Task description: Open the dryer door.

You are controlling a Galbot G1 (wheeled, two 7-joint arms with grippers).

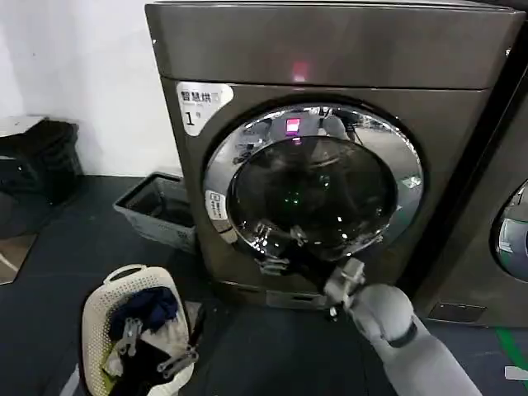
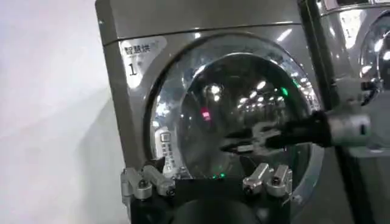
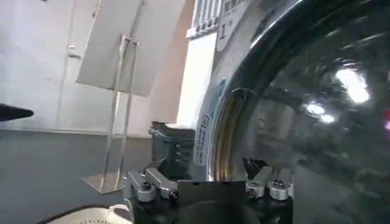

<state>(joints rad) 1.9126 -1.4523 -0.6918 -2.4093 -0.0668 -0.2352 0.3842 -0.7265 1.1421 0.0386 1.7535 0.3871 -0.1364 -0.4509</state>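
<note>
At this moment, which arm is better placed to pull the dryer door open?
The right. In the head view the right gripper is up against the lower part of the dryer door, and its wrist camera looks along the chrome rim at close range. The left gripper hangs farther back, facing the door from a distance.

Dryer (image 1: 247, 49): bronze-grey, sticker "1". Dryer door (image 1: 313, 186): chrome-rimmed dark glass, closed, directly ahead of the right gripper's fingers (image 1: 276, 266).
</note>
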